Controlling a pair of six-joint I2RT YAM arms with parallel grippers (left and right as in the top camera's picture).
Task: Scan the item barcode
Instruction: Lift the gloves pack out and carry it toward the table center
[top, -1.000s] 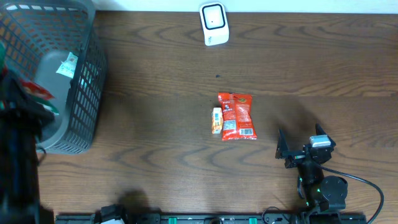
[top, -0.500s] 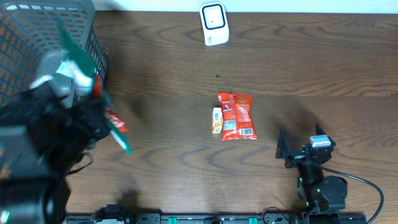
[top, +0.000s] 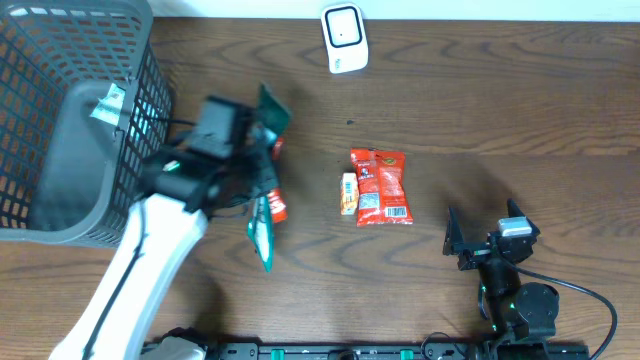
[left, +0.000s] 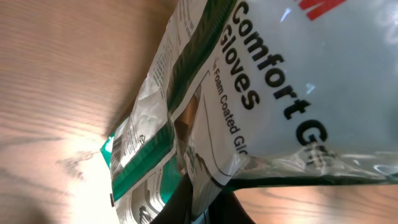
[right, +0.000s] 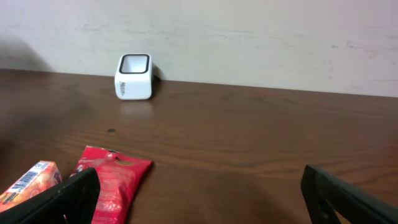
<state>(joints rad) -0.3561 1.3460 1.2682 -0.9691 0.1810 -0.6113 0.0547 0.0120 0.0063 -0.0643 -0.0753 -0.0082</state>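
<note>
Where left end effector (top: 256, 150) clamps, gloves pack (left: 280, 81)

The glove packet (left: 311, 81) reads "Comfort", "Gloves" and "Foam Coated".

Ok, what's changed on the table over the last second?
The left gripper, shut on the glove packet, has carried it away from the basket and swung it right, toward the middle of the table. The right gripper stays open and parked where it was. The scanner, red snack bag and small orange box have not moved.
</note>
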